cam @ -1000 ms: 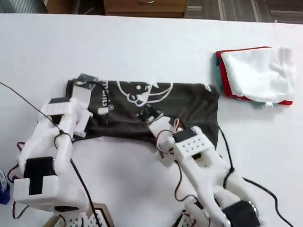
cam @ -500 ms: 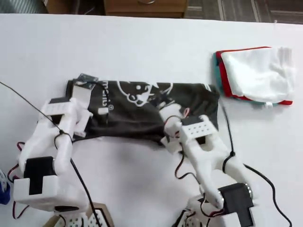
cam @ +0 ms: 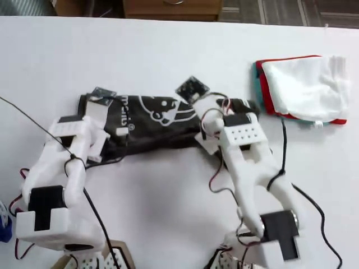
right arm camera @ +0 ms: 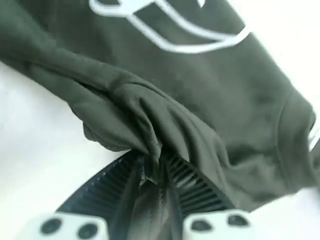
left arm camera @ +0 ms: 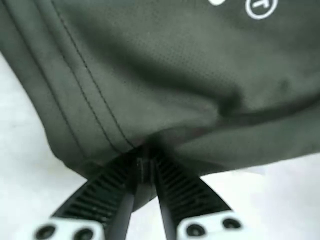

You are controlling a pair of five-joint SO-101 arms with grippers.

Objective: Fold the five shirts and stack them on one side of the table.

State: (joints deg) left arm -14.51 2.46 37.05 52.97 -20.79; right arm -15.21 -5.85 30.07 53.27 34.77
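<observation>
The dark grey shirt with a white printed graphic (cam: 148,120) lies across the middle of the white tabletop (cam: 168,50), stretched from left to right. The left gripper (left arm camera: 145,165) sits at the shirt's left end. Its fingers are pressed together on the double-stitched hem, which folds up between them. The right gripper (right arm camera: 152,162) is over the shirt's right part, with its fingers closed on a gathered bunch of fabric. The cloth there is wrinkled and drawn in from the near edge. At the far right, just beside the shirt's right end, rests a stack of folded shirts (cam: 300,89), with a white one on top and red and teal edges showing beneath.
</observation>
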